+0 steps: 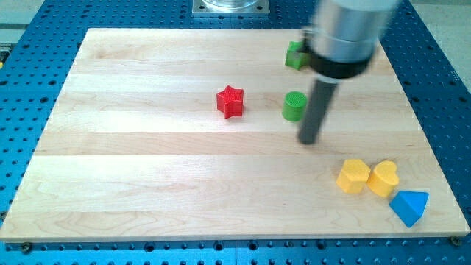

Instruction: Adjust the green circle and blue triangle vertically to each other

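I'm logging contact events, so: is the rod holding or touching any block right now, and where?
Nothing is held. My tip rests on the wooden board, just right of and below the green circle block, apart from it.

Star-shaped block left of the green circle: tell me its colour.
Red star-shaped block, clearest in the camera view, the only view.

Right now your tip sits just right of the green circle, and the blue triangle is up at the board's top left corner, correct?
Not quite. In the camera view the blue triangle sits at the board's bottom right corner, beside two yellow blocks. My tip is indeed just right of the green circle.
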Robot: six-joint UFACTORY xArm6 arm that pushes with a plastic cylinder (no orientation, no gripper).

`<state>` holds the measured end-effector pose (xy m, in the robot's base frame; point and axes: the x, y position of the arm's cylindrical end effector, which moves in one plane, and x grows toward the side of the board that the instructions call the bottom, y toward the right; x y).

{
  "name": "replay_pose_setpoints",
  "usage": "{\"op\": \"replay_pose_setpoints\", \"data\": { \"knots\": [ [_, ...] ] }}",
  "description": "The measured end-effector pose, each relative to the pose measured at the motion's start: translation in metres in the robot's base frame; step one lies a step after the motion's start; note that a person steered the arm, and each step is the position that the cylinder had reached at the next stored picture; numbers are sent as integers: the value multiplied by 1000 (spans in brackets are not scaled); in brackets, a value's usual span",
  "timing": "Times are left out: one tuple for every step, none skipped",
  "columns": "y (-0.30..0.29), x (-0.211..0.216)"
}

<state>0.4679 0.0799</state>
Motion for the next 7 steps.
{"op": "replay_pose_setpoints", "data": {
  "knots": [
    [-19, 90],
    [16, 82],
    [42, 0],
    [169, 19],
    [247, 96],
    [222, 149],
    [180, 150]
  ]
}}
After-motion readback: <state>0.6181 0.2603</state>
